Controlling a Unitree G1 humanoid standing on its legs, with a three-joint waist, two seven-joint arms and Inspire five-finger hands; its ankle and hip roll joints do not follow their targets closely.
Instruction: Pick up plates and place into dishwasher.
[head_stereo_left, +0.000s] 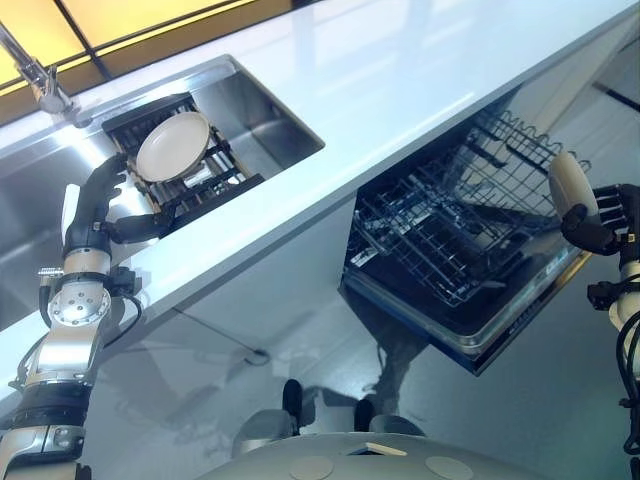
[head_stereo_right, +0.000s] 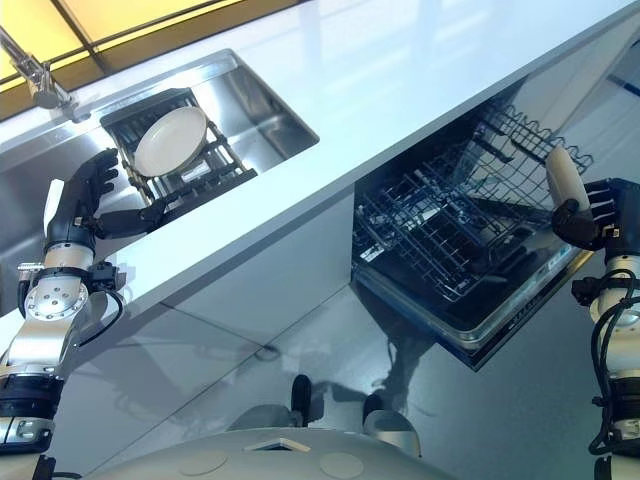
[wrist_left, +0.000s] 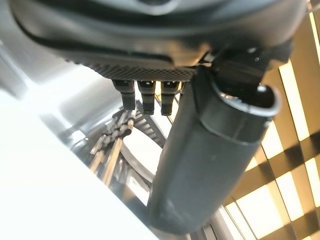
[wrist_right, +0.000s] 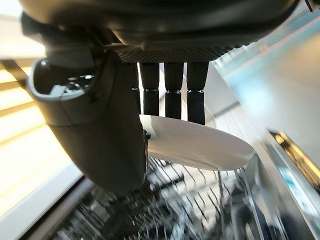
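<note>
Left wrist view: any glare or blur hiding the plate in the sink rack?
Left wrist view: bright glare washes the pale counter edge; the round white plate and black wire sink rack are soft past the left hand. Left eye view: same plate clear, steel sink shows sheen. Right wrist view: right hand pinches a second white plate; dishwasher rack blurred.

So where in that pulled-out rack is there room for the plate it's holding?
The dishwasher rack looks bare of dishes, so most tine rows beside the right hand and its plate seem free. It is mostly empty in the sink, where the drying rack holds another plate.
</note>
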